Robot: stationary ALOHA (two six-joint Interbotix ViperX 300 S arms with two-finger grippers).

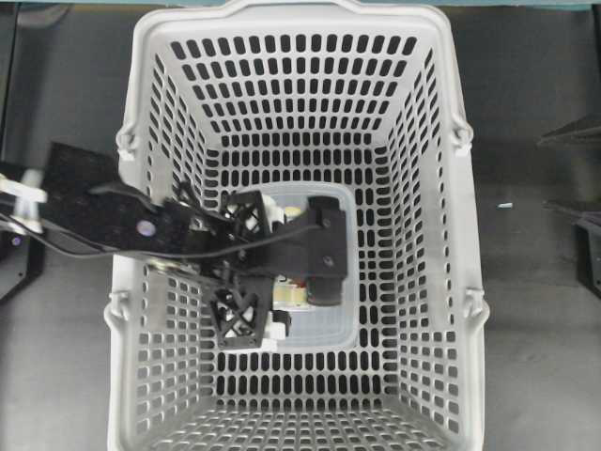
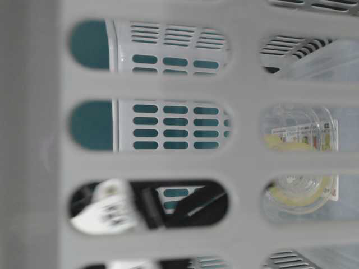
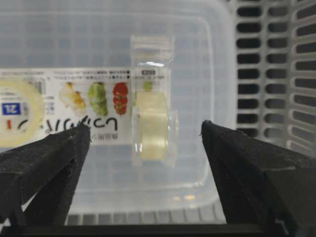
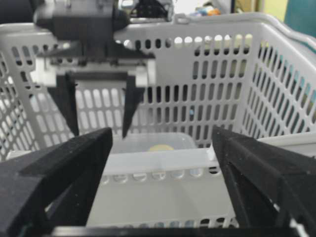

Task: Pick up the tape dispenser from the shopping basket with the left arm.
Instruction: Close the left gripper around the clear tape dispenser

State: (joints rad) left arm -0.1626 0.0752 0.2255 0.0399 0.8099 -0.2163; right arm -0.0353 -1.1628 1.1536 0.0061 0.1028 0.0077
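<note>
Left gripper [image 3: 143,148] hangs inside the basket [image 1: 423,188], jaws wide open, gripping nothing, either side of the tape dispenser [image 3: 152,123]; right gripper [image 4: 163,177] open, empty.

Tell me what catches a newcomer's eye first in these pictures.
The big grey shopping basket fills the overhead view. The black left arm reaches down into it from the left. Its open left gripper hangs over the tape dispenser, which lies on a clear plastic tray.
</note>
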